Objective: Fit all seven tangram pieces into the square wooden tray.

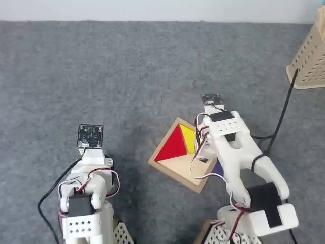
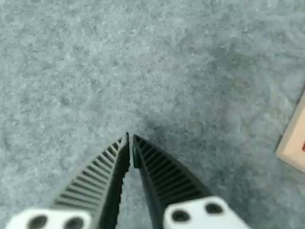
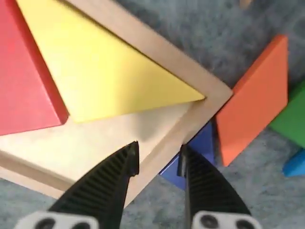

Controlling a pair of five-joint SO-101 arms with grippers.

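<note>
The square wooden tray lies on grey carpet, turned corner-on, with a red triangle and a yellow triangle inside it. My right gripper hangs open over the tray's rim, one finger above the bare tray floor and the other outside the tray over a dark blue piece. Beside that corner lie an orange parallelogram, a green piece and a light blue piece. My left gripper is shut and empty above bare carpet, left of the tray corner.
A perforated wooden box stands at the far right edge. A black cable from the right arm passes in front of it. Open carpet stretches behind and to the left of the tray.
</note>
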